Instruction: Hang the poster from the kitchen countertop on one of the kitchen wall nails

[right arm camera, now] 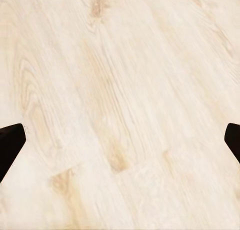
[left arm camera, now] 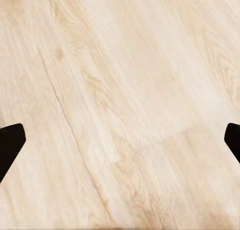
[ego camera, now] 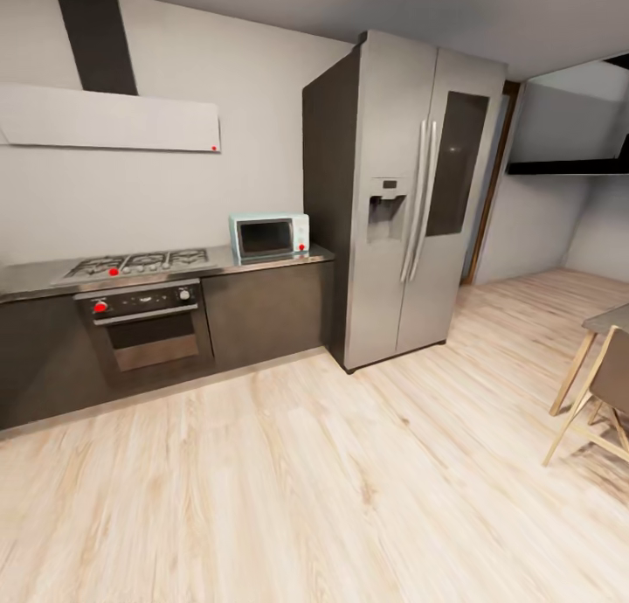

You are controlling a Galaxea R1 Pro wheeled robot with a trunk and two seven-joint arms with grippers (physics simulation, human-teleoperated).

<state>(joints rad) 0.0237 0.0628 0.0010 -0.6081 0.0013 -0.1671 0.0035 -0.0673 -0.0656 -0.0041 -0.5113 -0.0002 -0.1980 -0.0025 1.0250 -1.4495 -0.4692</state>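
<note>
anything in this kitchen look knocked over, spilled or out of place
Nothing stands out. The microwave sits square on the countertop beside the fridge, the oven door is shut, and the wood floor shows no spill.

Bright even light, soft render blur, wide-angle stretch at edges

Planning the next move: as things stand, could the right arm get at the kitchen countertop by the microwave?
Probably not yet. The kitchen countertop lies across a stretch of wooden floor, and the right gripper hangs open over bare floorboards. Nothing blocks the way; the base would likely need to drive closer first.
</note>
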